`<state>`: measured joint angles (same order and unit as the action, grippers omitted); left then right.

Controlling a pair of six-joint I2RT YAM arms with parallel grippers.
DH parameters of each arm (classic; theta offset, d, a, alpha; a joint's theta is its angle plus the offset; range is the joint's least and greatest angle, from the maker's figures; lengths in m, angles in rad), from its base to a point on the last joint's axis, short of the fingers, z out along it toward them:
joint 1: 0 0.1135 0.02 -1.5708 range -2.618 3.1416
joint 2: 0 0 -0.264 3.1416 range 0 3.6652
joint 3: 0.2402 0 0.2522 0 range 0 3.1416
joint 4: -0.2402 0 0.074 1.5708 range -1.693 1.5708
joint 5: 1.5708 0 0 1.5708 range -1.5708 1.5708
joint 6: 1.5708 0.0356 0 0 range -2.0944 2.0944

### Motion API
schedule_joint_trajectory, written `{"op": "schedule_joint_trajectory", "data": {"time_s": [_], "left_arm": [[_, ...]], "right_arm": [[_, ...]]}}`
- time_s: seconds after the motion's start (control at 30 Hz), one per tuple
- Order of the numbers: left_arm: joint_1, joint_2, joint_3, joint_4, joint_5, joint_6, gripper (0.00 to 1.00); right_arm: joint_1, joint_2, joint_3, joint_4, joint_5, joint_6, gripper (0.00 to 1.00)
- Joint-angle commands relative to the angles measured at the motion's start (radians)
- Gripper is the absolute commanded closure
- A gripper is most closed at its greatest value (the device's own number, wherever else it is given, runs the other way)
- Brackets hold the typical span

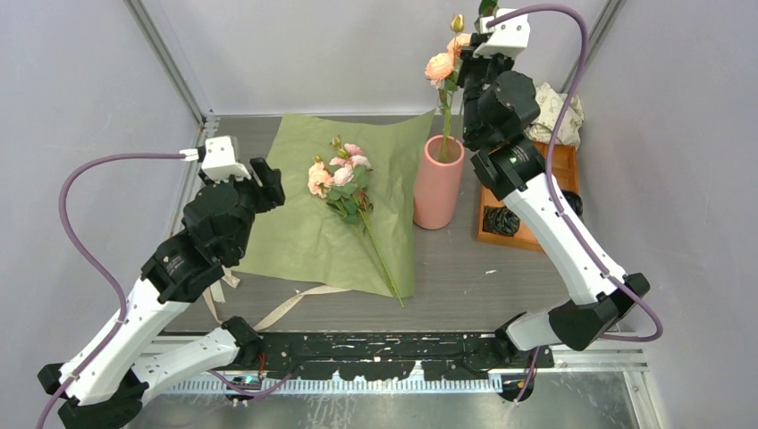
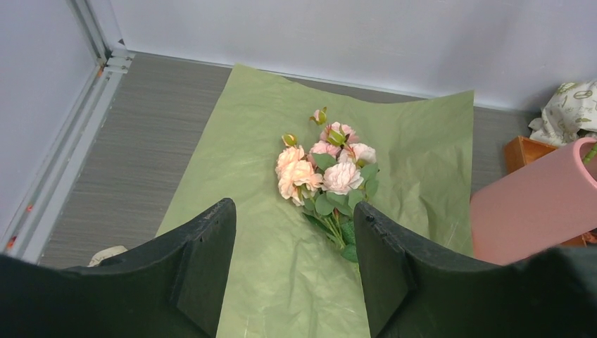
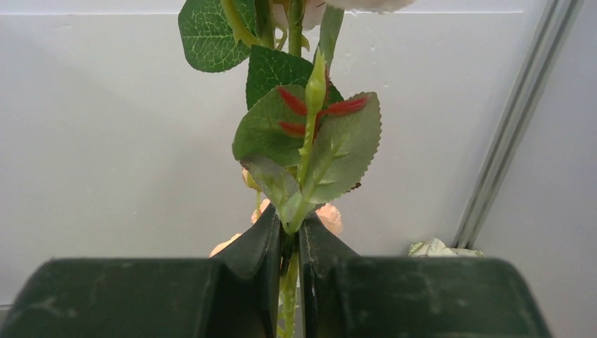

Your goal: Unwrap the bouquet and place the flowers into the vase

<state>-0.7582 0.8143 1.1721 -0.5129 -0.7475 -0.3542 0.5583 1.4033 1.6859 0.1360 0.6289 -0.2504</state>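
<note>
**A:** From above, where are the flowers?

**B:** Most of the flowers (image 1: 344,179) lie on the opened paper wrap (image 1: 304,241), green side up. Their blooms point toward the far wall and the stems slant to the near right. One rose stem (image 1: 445,112) stands upright with its blooms on top and its lower end inside the vase (image 1: 438,188). The right gripper (image 1: 469,67) is at its upper part.

**A:** And the left wrist view?

**B:** The left gripper (image 2: 296,211) hangs over the wrap with its jaws wide and nothing between them. The blooms lie just beyond. The top view does not show that gap this plainly.

**A:** The right wrist?

**B:** Only here is the pinch plain. The fingers (image 3: 257,246) are narrowed on the green stem, and the leaves rise straight above.
</note>
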Motion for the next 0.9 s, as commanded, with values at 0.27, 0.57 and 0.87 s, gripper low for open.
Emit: {"op": "schedule_joint_trajectory", "data": {"time_s": [0.27,0.57,0.87], "left_arm": [[-0.002,0.017,0.017,0.061,-0.004,-0.003,0.37],[-0.003,0.032,0.014,0.068,0.012,-0.013,0.37],[-0.002,0.046,0.014,0.067,0.025,-0.022,0.37]], "right_arm": [[-0.006,-0.003,0.023,-0.179,-0.275,0.093,0.99],[-0.006,-0.017,-0.019,-0.355,-0.439,0.104,0.99],[-0.007,0.001,-0.012,-0.485,-0.464,0.088,0.98]]}}
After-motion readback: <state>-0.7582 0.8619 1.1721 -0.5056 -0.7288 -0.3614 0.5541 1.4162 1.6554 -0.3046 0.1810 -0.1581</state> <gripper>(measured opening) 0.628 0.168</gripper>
